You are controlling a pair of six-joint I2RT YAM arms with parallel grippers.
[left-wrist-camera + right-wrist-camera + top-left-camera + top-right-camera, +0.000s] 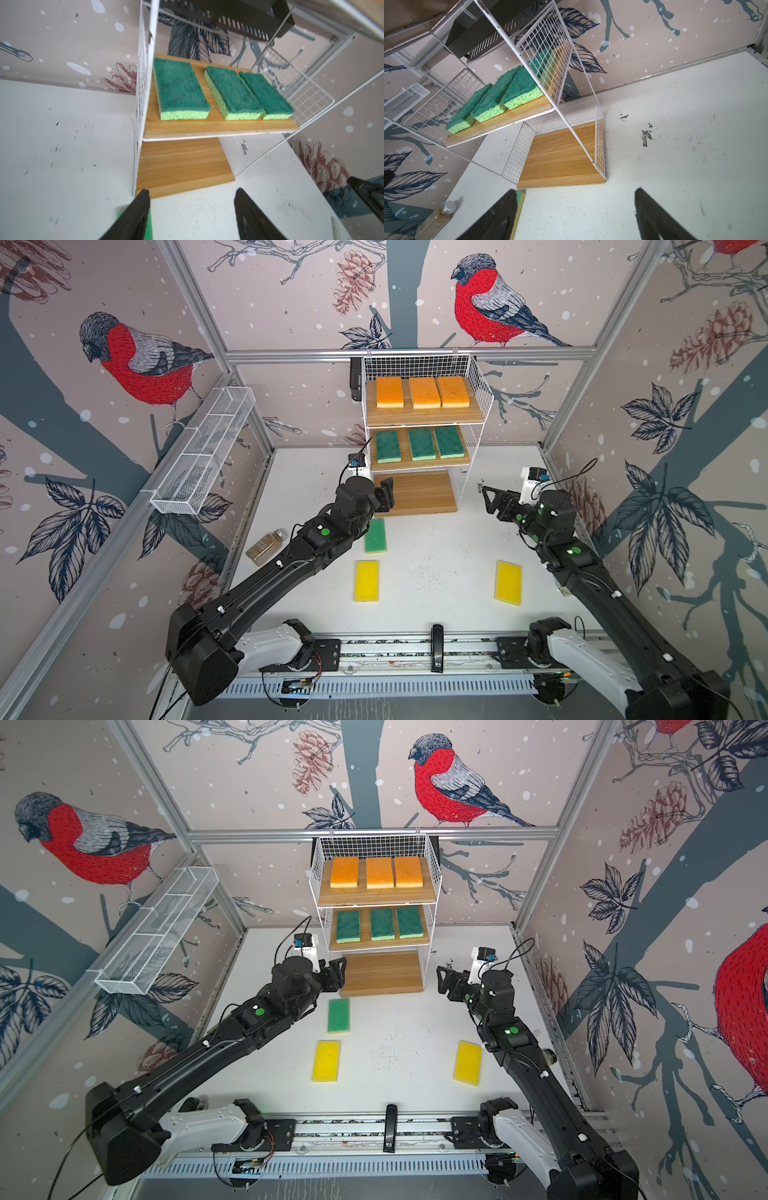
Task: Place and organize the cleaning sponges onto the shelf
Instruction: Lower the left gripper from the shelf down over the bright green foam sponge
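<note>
The shelf (419,493) stands at the back, with three orange cleaning sponges (424,392) on its top board and three green ones (421,443) on the middle board; the bottom board (182,164) is bare. On the table lie a green sponge (376,536) and two yellow sponges (366,580) (508,583). My left gripper (386,493) hovers at the bottom board's front left corner, just beyond the loose green sponge (150,225), open and empty (192,191). My right gripper (488,497) is off the shelf's right side, also open and empty (575,190).
A long white mesh tray (203,452) hangs on the left wall. A small brownish jar (266,547) lies on the table's left edge, behind my left arm. A black box (355,379) sits behind the shelf's upper left.
</note>
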